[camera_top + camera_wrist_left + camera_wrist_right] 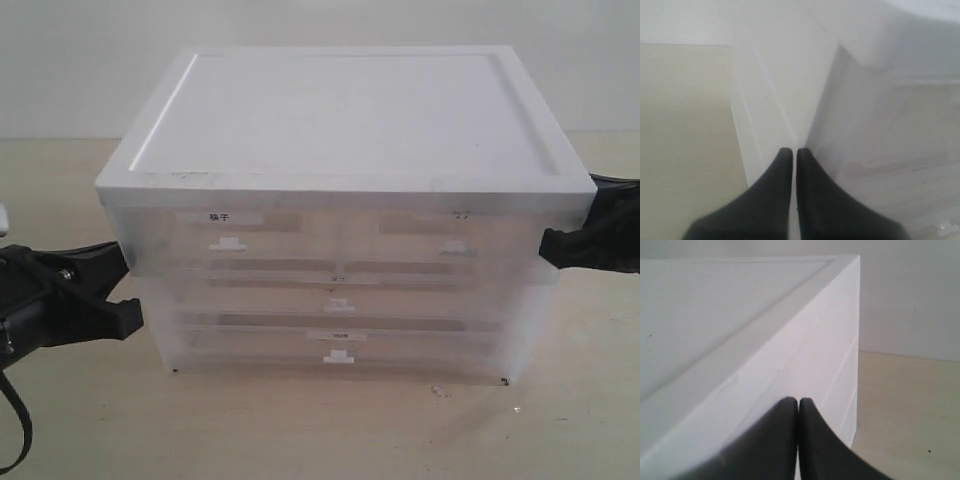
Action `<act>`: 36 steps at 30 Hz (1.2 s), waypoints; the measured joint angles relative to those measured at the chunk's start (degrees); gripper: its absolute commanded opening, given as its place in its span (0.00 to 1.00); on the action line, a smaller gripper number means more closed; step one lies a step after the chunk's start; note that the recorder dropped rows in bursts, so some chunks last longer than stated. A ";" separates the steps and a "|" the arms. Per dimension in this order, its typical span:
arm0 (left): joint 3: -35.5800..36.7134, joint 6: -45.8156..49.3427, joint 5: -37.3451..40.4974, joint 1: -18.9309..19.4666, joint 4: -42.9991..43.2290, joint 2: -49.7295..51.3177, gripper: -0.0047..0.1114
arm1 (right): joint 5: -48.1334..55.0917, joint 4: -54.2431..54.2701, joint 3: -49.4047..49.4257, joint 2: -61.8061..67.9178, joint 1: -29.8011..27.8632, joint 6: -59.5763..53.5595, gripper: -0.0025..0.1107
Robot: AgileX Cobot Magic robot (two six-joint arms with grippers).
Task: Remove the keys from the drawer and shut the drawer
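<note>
A white translucent drawer cabinet (pixel 345 215) stands in the middle of the table, with several drawers, all pushed in. Each drawer front carries a small white handle, such as the top left one (pixel 229 243). The keys are hidden from every view. My left gripper (pixel 128 290) is shut and empty, its tips at the cabinet's left front corner (pixel 795 135). My right gripper (pixel 548 246) is shut and empty too, close against the cabinet's upper right corner (pixel 840 305).
The cabinet has a flat white lid (pixel 340 110) with a raised rim. A pale wooden tabletop (pixel 300 420) spreads around it, with a white wall behind. A black cable (pixel 20 420) loops down from the left arm.
</note>
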 measured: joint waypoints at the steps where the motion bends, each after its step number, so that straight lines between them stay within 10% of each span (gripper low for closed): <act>1: 0.00 3.47 -0.14 -0.37 -3.42 0.00 0.08 | 0.48 -0.93 0.00 0.00 0.17 0.00 0.02; 36: 2.44 13.21 -2.83 -0.53 -5.05 -4.76 0.08 | 3.04 1.42 0.18 0.00 1.03 -1.29 0.02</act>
